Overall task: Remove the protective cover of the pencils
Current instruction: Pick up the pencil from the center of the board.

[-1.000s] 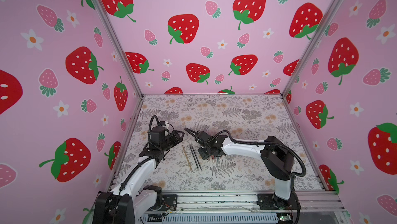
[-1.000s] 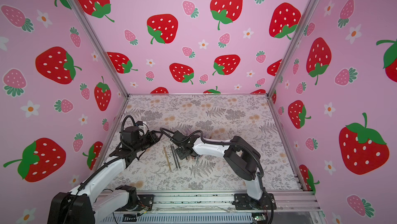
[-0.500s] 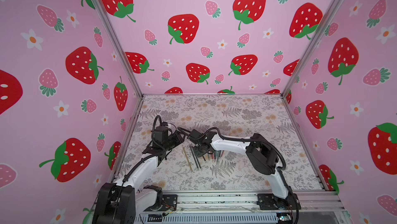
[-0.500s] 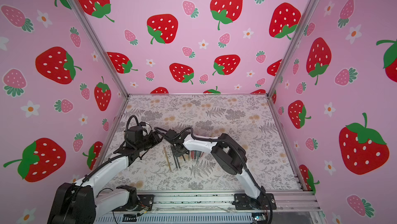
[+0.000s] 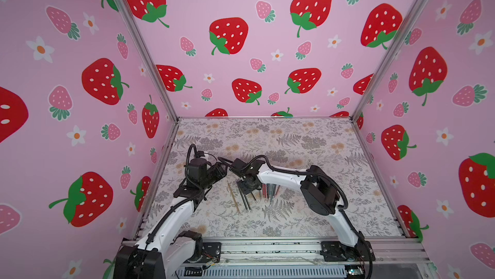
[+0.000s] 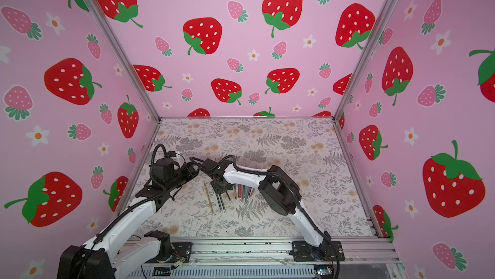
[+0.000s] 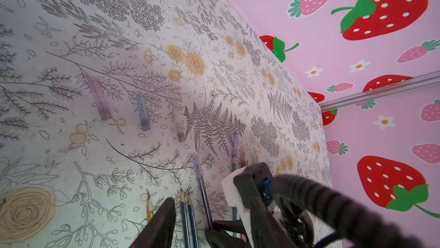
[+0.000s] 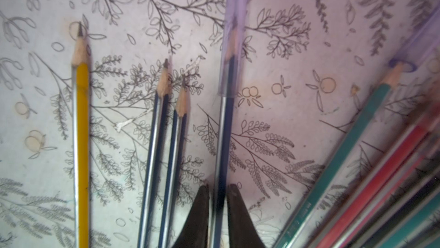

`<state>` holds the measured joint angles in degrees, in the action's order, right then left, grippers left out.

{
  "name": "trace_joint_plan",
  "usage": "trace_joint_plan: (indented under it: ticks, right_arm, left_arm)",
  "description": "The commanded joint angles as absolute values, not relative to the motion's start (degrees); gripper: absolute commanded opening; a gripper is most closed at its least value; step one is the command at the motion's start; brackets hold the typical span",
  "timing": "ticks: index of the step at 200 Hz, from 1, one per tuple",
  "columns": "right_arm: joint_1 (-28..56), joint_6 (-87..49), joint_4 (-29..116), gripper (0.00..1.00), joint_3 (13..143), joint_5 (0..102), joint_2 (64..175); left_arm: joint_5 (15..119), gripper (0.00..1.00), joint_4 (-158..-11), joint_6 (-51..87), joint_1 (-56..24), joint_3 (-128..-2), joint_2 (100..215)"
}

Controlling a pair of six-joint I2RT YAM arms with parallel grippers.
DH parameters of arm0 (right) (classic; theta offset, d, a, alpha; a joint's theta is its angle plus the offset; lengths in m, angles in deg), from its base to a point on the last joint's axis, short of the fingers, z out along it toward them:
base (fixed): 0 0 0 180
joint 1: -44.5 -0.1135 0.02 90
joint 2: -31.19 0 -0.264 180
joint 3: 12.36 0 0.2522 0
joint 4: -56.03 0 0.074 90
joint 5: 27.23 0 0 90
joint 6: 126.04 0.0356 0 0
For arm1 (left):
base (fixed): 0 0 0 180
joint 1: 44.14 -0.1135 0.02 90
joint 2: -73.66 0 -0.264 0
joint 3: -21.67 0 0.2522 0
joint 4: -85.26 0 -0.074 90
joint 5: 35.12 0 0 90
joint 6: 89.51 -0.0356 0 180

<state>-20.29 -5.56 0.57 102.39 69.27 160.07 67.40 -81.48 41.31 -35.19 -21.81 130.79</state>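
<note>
Cap [image 8: 232,39] sits on the far tip of a blue pencil [image 8: 223,139] lying flat on the table [image 8: 297,116], shaft running straight out from the right gripper [image 8: 217,201], whose jaws stand narrow either side of it; whether they pinch it I cannot tell. Left gripper [image 7: 190,220], parted and empty, is nearer the cap end; its pull should follow the shaft.

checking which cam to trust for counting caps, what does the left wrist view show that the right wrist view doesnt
Only left wrist: three loose caps lying apart on the table, and the strawberry wall. Only right wrist: the lead tip inside the clear cap, and red pencils. Both: the yellow pencil, two bare blue pencils, and the capped pencil between the right gripper's jaws.
</note>
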Motion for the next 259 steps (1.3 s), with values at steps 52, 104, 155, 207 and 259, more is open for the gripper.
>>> trace_joint_plan:
  ticks: [52, 104, 155, 207, 259]
  right_arm:
    - [-19.67, -3.88, -3.09, 0.08, 98.77, 69.41, 160.67]
    - [-19.70, -3.77, 4.11, 0.05, 93.77, 69.08, 154.12]
    - [-19.77, -4.14, 10.81, 0.05, 87.77, 68.84, 147.12]
    - [-19.75, -4.14, 16.14, 0.05, 82.02, 68.05, 141.98]
    - [-19.95, -4.14, 18.62, 0.05, 80.43, 66.69, 140.43]
  left_arm:
    - [66.17, 0.55, -80.33, 40.97, -35.39, -21.89, 129.08]
    - [67.82, 0.55, -81.94, 41.23, -35.38, -21.83, 130.72]
    - [70.67, 0.55, -84.86, 41.89, -35.24, -21.85, 134.43]
    - [72.20, 0.58, -88.77, 43.38, -32.22, -22.67, 139.27]
    - [69.94, 0.59, -92.60, 45.13, -26.16, -24.64, 145.94]
